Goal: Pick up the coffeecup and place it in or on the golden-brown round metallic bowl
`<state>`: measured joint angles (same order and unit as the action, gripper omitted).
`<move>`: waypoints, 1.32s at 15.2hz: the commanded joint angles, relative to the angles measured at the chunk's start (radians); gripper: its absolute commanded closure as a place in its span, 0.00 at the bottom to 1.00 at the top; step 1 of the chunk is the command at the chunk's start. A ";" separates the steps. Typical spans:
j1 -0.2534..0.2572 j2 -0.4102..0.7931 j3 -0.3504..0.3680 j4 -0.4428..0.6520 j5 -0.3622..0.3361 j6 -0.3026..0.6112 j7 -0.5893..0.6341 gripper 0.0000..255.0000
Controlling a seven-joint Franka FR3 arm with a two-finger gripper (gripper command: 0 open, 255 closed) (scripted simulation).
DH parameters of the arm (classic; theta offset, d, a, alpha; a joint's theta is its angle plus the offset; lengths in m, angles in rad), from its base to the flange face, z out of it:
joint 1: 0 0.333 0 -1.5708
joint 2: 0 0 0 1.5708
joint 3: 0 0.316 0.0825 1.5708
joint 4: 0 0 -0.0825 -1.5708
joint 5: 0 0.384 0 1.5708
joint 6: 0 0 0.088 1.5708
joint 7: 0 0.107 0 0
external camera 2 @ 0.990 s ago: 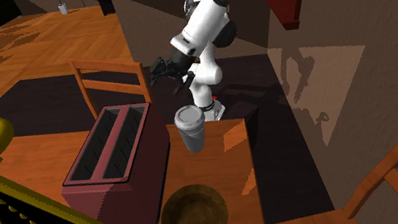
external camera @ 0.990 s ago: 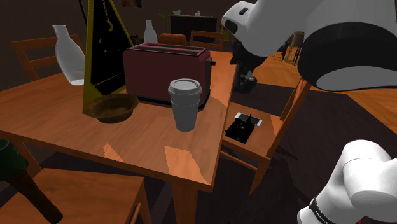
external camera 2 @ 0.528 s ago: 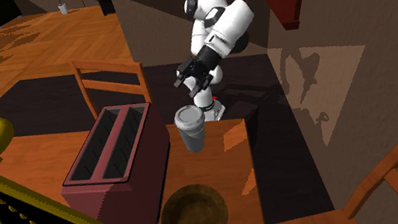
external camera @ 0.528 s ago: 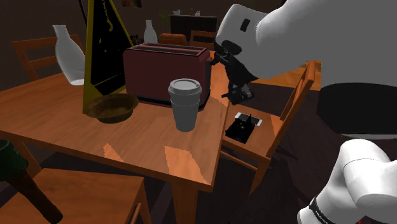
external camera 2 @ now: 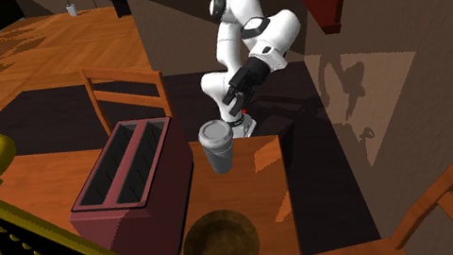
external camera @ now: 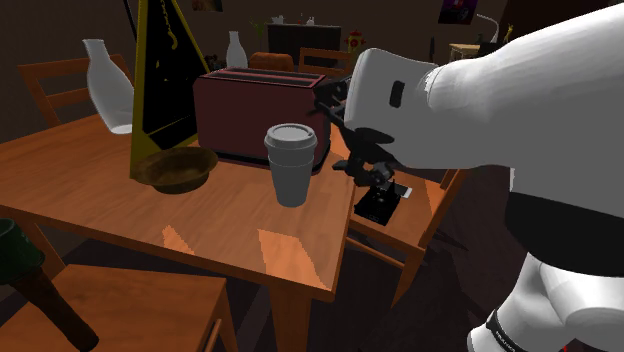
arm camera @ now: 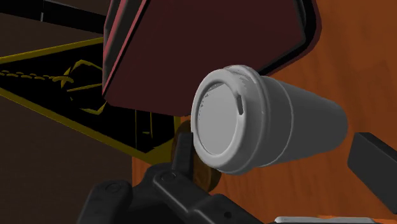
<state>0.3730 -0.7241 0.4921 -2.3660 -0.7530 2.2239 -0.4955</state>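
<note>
**Hanging beside the cup, fingers apart**

So the grey coffeecup is parked upright on the wooden table, lid on, close to the table corner nearest the arm. It is set just in front of the dark red toaster; whether the two touch can't be made out. The golden-brown bowl is found further toward the shoulder view's left, on the same table and apart from the cup. The black gripper is held just off the table edge, near the cup and a little above it in the second exterior view, not touching it. In the wrist view the fingers are spread wide, and the cup's lid is framed between them without being clasped. A black pyramid with yellow edges is stood right behind the bowl.
</note>
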 commanded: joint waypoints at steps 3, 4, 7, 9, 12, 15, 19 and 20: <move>-0.027 0.030 -0.008 -0.009 -0.033 0.049 0.018 0.00; -0.031 0.035 -0.009 -0.009 -0.038 0.055 0.020 0.00; -0.031 0.035 -0.009 -0.009 -0.038 0.055 0.020 0.00; -0.031 0.035 -0.009 -0.009 -0.038 0.055 0.020 0.00; -0.031 0.035 -0.009 -0.009 -0.038 0.055 0.020 0.00; -0.031 0.035 -0.009 -0.009 -0.038 0.055 0.020 1.00; -0.031 0.035 -0.009 -0.009 -0.038 0.055 0.020 1.00; -0.031 0.035 -0.009 -0.009 -0.038 0.055 0.020 1.00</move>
<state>0.3421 -0.6894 0.4832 -2.3742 -0.7911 2.2787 -0.4754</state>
